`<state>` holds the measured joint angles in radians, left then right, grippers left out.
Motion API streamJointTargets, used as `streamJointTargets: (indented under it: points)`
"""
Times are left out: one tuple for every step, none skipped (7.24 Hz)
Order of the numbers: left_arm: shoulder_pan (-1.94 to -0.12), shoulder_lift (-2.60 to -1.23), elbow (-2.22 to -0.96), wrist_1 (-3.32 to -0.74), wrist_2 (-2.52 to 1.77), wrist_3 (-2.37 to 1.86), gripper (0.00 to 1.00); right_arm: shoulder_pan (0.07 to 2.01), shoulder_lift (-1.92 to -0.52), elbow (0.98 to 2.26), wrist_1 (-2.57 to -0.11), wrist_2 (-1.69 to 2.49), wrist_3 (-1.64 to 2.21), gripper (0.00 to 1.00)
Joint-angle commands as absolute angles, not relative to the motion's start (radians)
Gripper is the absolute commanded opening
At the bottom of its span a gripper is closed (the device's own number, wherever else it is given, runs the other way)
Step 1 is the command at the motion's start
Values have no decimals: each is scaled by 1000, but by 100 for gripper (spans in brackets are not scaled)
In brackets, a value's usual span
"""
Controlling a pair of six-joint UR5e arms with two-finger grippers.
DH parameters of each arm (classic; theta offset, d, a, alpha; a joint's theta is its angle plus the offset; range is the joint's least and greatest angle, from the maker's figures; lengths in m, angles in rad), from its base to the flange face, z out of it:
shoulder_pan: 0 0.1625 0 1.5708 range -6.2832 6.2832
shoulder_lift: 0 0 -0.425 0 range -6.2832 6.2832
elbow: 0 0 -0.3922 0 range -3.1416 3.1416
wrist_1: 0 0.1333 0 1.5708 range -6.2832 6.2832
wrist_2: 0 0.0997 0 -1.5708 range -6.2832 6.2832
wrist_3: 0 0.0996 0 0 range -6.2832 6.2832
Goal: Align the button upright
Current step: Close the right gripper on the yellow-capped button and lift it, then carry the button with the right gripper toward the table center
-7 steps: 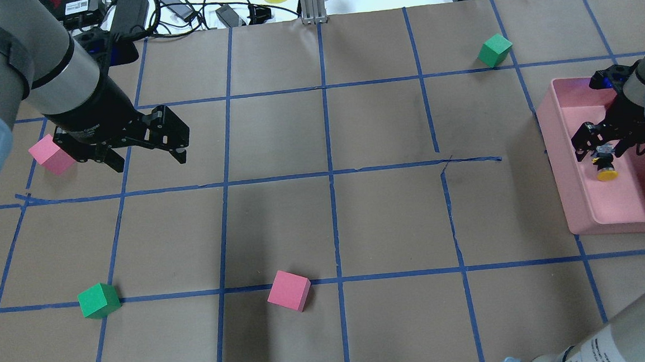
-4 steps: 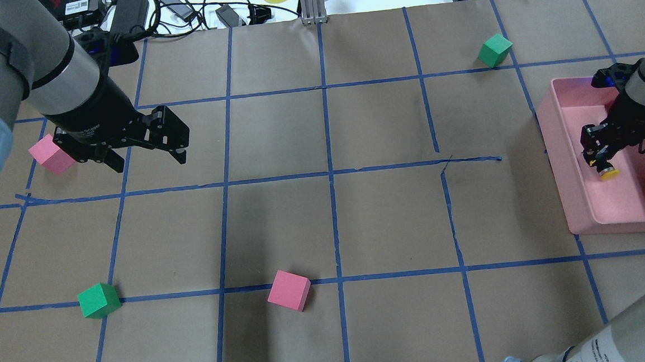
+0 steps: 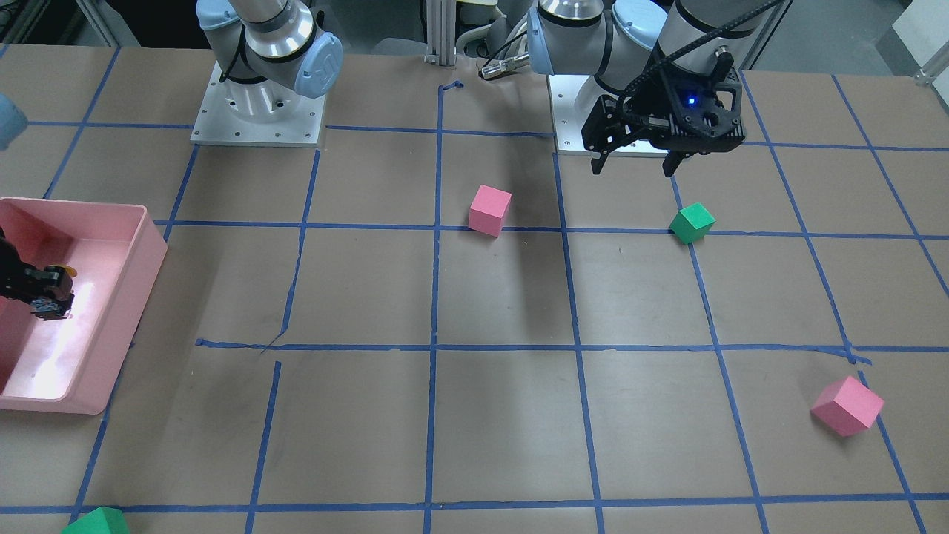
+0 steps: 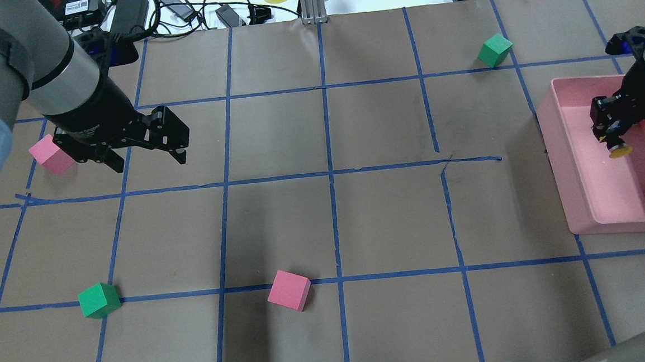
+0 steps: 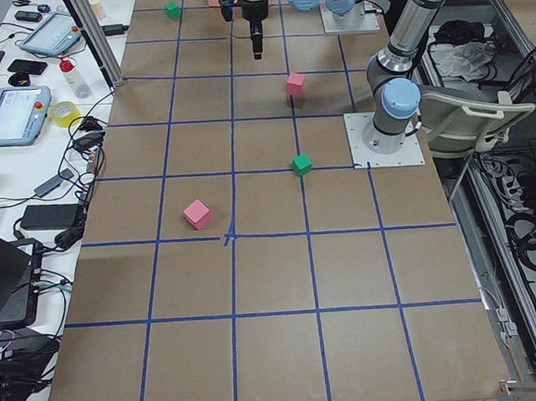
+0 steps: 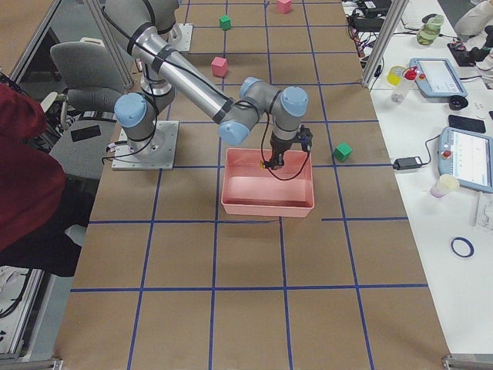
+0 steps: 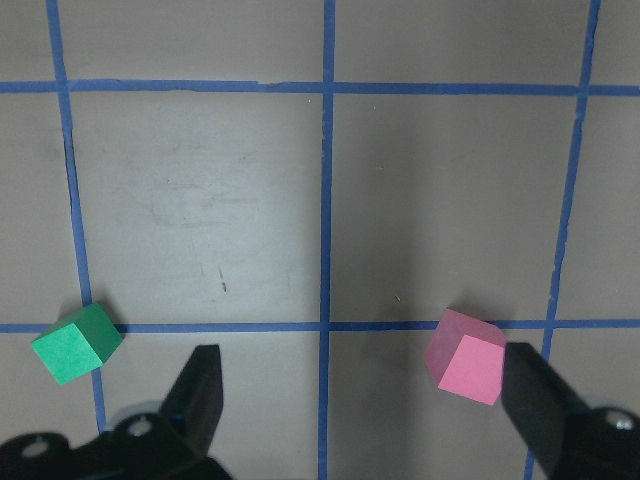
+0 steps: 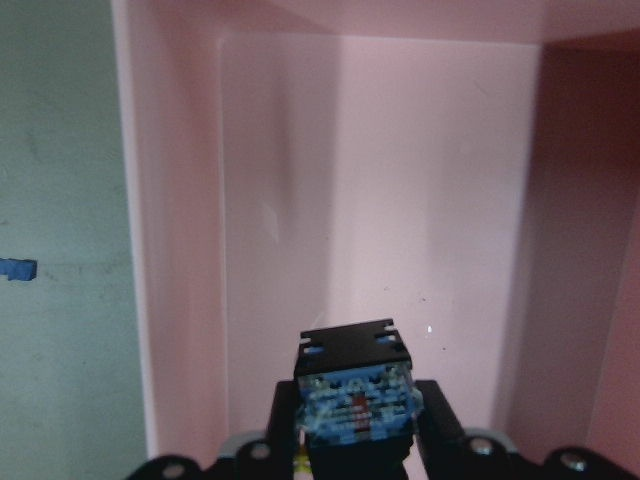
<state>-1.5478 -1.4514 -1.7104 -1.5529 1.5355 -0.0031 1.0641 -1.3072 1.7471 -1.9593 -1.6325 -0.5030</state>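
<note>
The button hangs in my right gripper (image 4: 611, 134) inside the pink tray (image 4: 609, 202). Its yellow cap (image 4: 621, 151) points down toward the tray floor. Its blue terminal base (image 8: 357, 400) faces the right wrist camera, clamped between the two fingers. The cap does not touch the floor. In the front-facing view the right gripper (image 3: 44, 295) is at the left edge over the tray (image 3: 141, 289). My left gripper (image 4: 149, 161) is open and empty, hovering above the table right of centre, also in the front-facing view (image 3: 632, 169).
A pink cube (image 4: 49, 155) lies right beside the left gripper. A green cube (image 4: 99, 300) and another pink cube (image 4: 288, 290) lie near the front. A green cube (image 4: 495, 50) lies at the back right. Cables and adapters (image 4: 177, 11) line the far edge.
My right gripper has closed on the button and lifted it. The left arm has not moved.
</note>
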Motion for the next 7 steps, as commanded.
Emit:
streamJointTargets:
  points:
    - [-1548, -1451, -1710, -1554, 1537, -3, 100, 1185, -1362, 1604, -1782, -1629, -491, 0]
    - [-1548, -1451, -1710, -1554, 1537, -3, 100, 1288, -1380, 1559, -1761, -1617, -491, 0]
    - [-1548, -1450, -1710, -1554, 1539, -3, 100, 1390, -1391, 1549, -1770, -1585, -461, 0]
    - [-1548, -1450, -1710, -1554, 1539, -3, 100, 1508, -1391, 1551, -1793, -1556, -339, 0]
    - [-1548, -1450, -1710, -1554, 1539, -3, 100, 1632, -1375, 1560, -1931, -1540, -240, 0]
    - [-1548, -1450, -1712, -1554, 1539, -3, 100, 1717, -1336, 1566, -1986, -1496, -163, 0]
    - [-1548, -1450, -1712, -1554, 1539, -3, 100, 1756, -1271, 1568, -2138, -1449, -135, 0]
